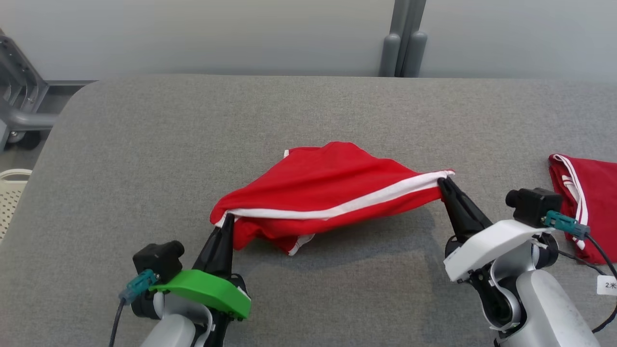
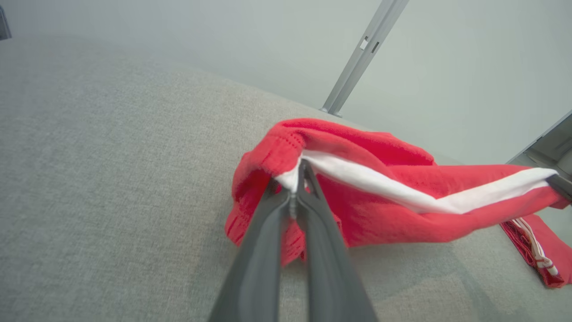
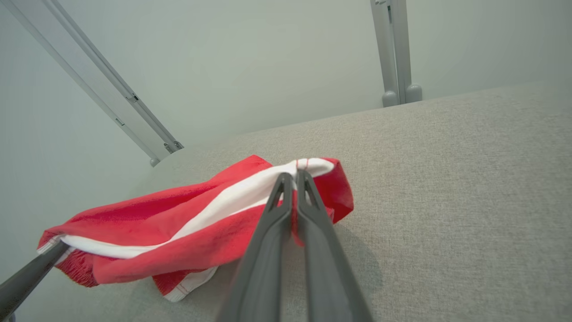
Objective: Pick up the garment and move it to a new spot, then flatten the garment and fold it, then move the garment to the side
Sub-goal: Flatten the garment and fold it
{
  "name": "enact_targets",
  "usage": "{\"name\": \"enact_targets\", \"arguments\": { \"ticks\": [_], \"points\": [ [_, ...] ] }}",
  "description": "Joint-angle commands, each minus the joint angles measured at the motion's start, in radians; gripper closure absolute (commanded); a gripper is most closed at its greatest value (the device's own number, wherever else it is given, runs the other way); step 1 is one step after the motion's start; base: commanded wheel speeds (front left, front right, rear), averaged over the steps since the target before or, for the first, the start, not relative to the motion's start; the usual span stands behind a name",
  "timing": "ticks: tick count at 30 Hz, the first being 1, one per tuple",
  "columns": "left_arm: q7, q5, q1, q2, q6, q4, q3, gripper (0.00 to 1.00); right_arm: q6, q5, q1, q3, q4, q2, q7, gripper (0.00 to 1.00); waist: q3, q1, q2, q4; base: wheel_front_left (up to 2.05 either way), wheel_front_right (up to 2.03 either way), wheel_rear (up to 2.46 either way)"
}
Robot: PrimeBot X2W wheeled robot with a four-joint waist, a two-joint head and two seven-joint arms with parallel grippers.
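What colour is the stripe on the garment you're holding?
White stripe on red garment; clearest in left wrist view.

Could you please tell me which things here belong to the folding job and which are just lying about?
In the job:
red garment, pinched at each end by the left gripper and the right gripper.

Lying about:
second red cloth at the right; pale basket and grey cart at the left.
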Motion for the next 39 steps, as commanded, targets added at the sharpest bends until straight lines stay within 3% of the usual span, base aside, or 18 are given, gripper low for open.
{"name": "enact_targets", "arguments": {
  "ticks": [1, 10, 25, 32, 39],
  "points": [
    [-0.003, 0.009, -0.020, 0.017, 0.006, -0.026, 0.005, 1.00, 0.000, -0.007, -0.001, -0.009, -0.020, -0.001, -0.008, 1.00, -0.015, 0.0000, -0.0001, -0.012, 0.00, 0.00, 0.00],
    [0.085, 0.012, -0.101, 0.078, 0.025, -0.273, 0.022, 1.00, 0.000, -0.055, -0.043, -0.064, -0.226, -0.028, 0.025, 1.00, -0.082, 0.0000, -0.0001, -0.089, 0.00, 0.00, 0.00],
    [0.396, -0.088, -0.374, 0.186, 0.047, -0.644, 0.092, 1.00, 0.000, -0.113, -0.201, -0.134, -0.606, -0.064, 0.188, 1.00, -0.123, 0.0000, -0.0001, -0.225, 0.00, 0.00, 0.00],
    [0.512, -0.147, -0.470, 0.194, 0.058, -0.569, 0.097, 1.00, 0.000, -0.108, -0.257, -0.138, -0.591, -0.059, 0.233, 1.00, -0.076, 0.0000, -0.0001, -0.237, 0.00, 0.00, 0.00],
    [0.573, -0.122, -0.656, 0.207, 0.040, -0.294, 0.095, 1.00, 0.000, -0.109, -0.486, -0.088, -0.341, -0.029, 0.201, 1.00, 0.084, 0.0000, -0.0001, -0.264, 0.00, 0.00, 0.00]
  ]
}}
